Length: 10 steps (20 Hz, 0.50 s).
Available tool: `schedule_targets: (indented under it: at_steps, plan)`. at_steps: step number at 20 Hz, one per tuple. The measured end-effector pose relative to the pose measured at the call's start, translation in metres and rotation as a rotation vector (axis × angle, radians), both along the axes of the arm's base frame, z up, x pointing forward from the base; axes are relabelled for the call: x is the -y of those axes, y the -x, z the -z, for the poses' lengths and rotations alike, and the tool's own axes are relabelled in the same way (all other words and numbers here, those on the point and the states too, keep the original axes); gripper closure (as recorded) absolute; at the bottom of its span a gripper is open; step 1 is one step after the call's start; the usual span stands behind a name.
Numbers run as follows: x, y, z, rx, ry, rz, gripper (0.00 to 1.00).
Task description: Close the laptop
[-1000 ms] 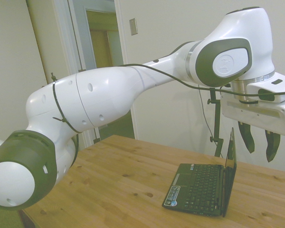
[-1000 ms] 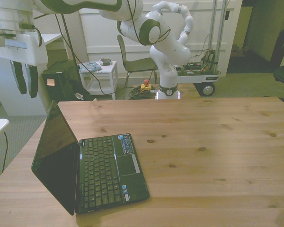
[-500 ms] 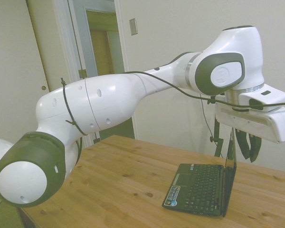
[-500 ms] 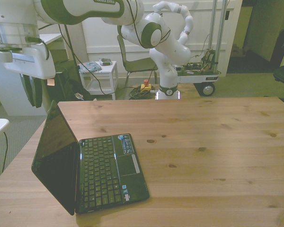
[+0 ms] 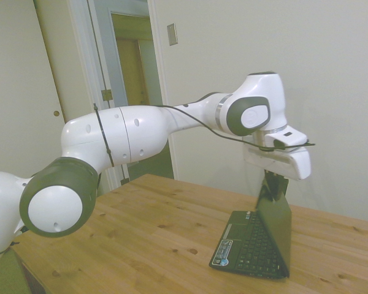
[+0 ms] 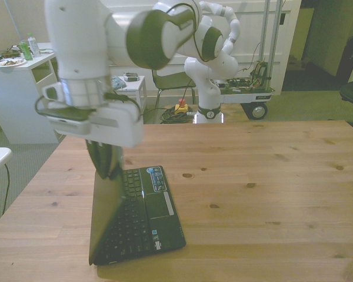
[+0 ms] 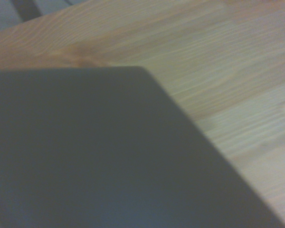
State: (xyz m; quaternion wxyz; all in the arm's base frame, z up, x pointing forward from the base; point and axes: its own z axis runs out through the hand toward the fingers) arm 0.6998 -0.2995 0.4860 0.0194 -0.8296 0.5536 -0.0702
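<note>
We find the laptop (image 6: 135,214) in the lower left of the front view, on the wooden counter (image 6: 270,188), base flat with the keyboard facing up. Its lid (image 5: 276,223) is tilted forward over the keys, roughly halfway down in the side view, with the matte outer shell facing away from the keyboard. The gripper (image 6: 107,161) sits at the lid's top edge, directly above the hinge-side half of the machine, hanging straight down from the wrist. In the side view it appears at the lid's upper edge (image 5: 275,184). Its fingers are together.

The relation that matters: the lid lies just below and in front of the gripper, and the keyboard stretches from there toward the front view's right. We judge that pressing down and across toward the palm rest would bring the lid flat. The wrist view shows only the blurred black shell (image 7: 99,152) against wood grain.
</note>
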Motion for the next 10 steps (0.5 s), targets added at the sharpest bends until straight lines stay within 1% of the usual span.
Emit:
schedule_targets:
  at_steps: [3, 5, 7, 8, 10]
  plan:
    - [-0.061, -0.016, 0.039, -0.050, -0.031, -0.046, 1.00]
    - [-0.086, -0.018, 0.065, -0.077, -0.042, -0.062, 1.00]
    - [-0.090, -0.011, 0.081, -0.090, -0.044, -0.057, 1.00]
    - [-0.086, -0.004, 0.084, -0.090, -0.045, -0.046, 1.00]
    - [-0.073, 0.014, 0.081, -0.083, -0.046, -0.018, 1.00]
